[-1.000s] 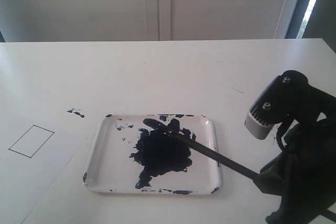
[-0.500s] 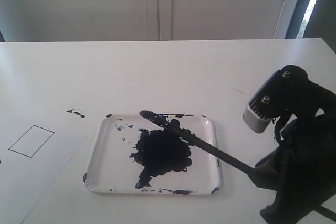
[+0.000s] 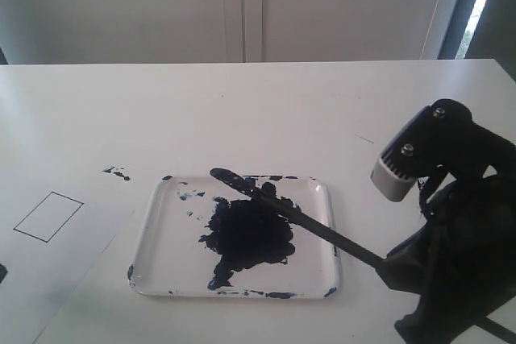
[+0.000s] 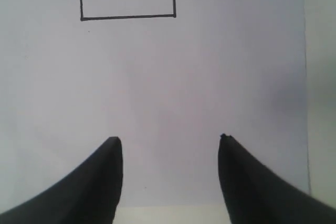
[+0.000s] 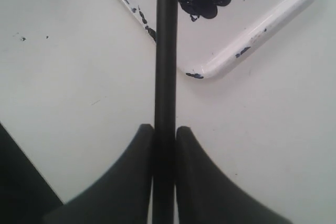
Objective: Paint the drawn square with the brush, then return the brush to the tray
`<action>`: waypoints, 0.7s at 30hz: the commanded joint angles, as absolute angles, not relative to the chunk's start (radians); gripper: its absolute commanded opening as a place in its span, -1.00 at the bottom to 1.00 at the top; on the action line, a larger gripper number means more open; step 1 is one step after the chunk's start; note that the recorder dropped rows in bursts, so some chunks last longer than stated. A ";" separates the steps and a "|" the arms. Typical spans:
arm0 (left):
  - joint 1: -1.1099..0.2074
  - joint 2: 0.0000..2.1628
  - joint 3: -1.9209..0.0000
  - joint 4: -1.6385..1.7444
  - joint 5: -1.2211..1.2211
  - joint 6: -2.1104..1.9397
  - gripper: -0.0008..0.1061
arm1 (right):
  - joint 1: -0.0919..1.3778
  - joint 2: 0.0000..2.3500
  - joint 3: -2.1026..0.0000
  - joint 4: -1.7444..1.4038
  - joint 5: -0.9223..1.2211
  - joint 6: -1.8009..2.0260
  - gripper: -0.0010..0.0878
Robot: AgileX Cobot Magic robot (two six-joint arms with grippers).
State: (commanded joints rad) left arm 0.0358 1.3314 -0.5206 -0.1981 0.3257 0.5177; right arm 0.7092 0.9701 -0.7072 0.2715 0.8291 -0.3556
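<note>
Fingers (image 5: 137, 156) of the right gripper (image 5: 165, 129) clamp the brush (image 5: 166, 51) over the tray (image 5: 273, 18)

Nearest, at the lower right of the exterior view, the black right arm presses its two fingers tight against either side of the thin black brush handle; the handle slants away from the gripper, up and to the left, crossing the tray's right rim; its dark, paint-coated tip sits over the far rim of the tray, and whether it touches the dish cannot be told. On the left side, the left gripper (image 4: 170, 138) hangs over a white paper sheet (image 3: 64, 279) with its fingers spread wide apart and nothing between them; the drawn square (image 3: 48, 217), a thin black outline with bare white paper inside, lies on that sheet near the open fingers, well apart from the brush. Between the two arms the shallow white tray rests on the white table (image 3: 282, 110), beside the paper's edge; a large navy paint blot (image 3: 246, 235) fills its middle, and dark smears dot its rim. Slightly farther off, small paint specks (image 3: 118, 172) mark the table beyond the tray's far left corner. Farthest back, pale cabinet doors (image 3: 242, 6) stand behind the table.
</note>
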 joint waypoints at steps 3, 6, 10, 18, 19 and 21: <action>0.036 1.334 -0.474 -0.174 0.264 0.518 0.11 | 0.709 0.977 -0.707 0.290 0.824 -0.371 -0.98; 0.036 1.334 -0.450 -0.148 0.194 0.518 0.11 | 0.709 1.006 -0.707 0.335 0.852 -0.413 -0.98; 0.038 1.334 -0.452 -0.139 0.124 0.521 0.11 | 0.709 1.047 -0.707 0.366 0.857 -0.426 -0.98; 0.166 1.341 -0.513 -0.122 0.054 0.476 0.11 | 0.709 1.078 -0.707 0.375 0.821 -0.446 -0.98; 0.187 1.344 -0.523 -0.124 0.044 0.440 0.11 | 0.709 1.078 -0.707 0.378 0.819 -0.446 -0.98; 0.227 1.358 -0.546 -0.127 0.031 0.382 0.11 | 0.709 1.078 -0.707 0.380 0.816 -0.449 -0.98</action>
State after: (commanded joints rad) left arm 0.2270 1.3579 -0.5457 -0.1269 0.0305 0.3824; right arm 0.7092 1.0776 -0.7072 0.3805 0.8165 -0.4489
